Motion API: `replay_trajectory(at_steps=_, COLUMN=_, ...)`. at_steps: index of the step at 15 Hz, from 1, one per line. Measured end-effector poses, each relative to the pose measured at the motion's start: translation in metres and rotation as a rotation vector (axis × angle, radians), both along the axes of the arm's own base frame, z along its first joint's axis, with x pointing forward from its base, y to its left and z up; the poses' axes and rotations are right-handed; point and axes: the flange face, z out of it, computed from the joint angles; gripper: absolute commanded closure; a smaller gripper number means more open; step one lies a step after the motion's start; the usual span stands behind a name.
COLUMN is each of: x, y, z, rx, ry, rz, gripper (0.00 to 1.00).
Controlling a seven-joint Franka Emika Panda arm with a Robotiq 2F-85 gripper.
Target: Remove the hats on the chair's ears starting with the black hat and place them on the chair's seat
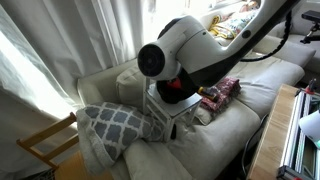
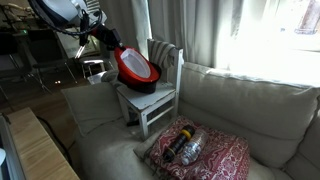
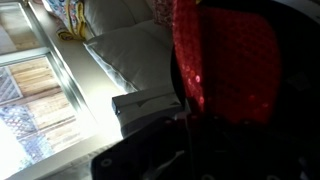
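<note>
- No counter proper showed. The nearest thing was a wooden top (image 2: 35, 150), so we placed things by that. The chair (image 2: 158, 95) stood on the sofa (image 2: 250, 110), beyond the top's long edge and towards its far corner.
- The red hat (image 2: 135, 68) sat tipped over the chair's seat (image 2: 160, 102), with its raised rim up at the gripper (image 2: 108, 42). We judged that it tilted because the claw carried it by that rim on the way down to the seat.
- The claw's jaws showed at the red hat's rim. They stood nearly shut, and we judged that they truly gripped the hat.
- In the wrist view the red hat's glittering cloth (image 3: 225, 60) filled much of the picture, so it hung very close to the claw.
- Under the red hat a dark band rested on the seat. We took it for the black hat (image 2: 142, 89), set down first as the task's order asks.
- We counted two hats, one red and one black.
- We counted one white chair and two chair's ears (image 2: 152, 43), both bare.
- We counted one wooden chair frame (image 1: 45, 145).
- We counted two patterned cushions, a grey-and-white one (image 1: 110, 125) and a red one (image 2: 205, 155).
</note>
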Motion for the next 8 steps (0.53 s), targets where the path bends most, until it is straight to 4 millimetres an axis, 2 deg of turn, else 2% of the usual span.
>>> replay_trajectory(at_steps=8, x=0.012, y=0.019, z=-0.002, rx=0.184, ry=-0.038, rz=-0.006, gripper=0.99)
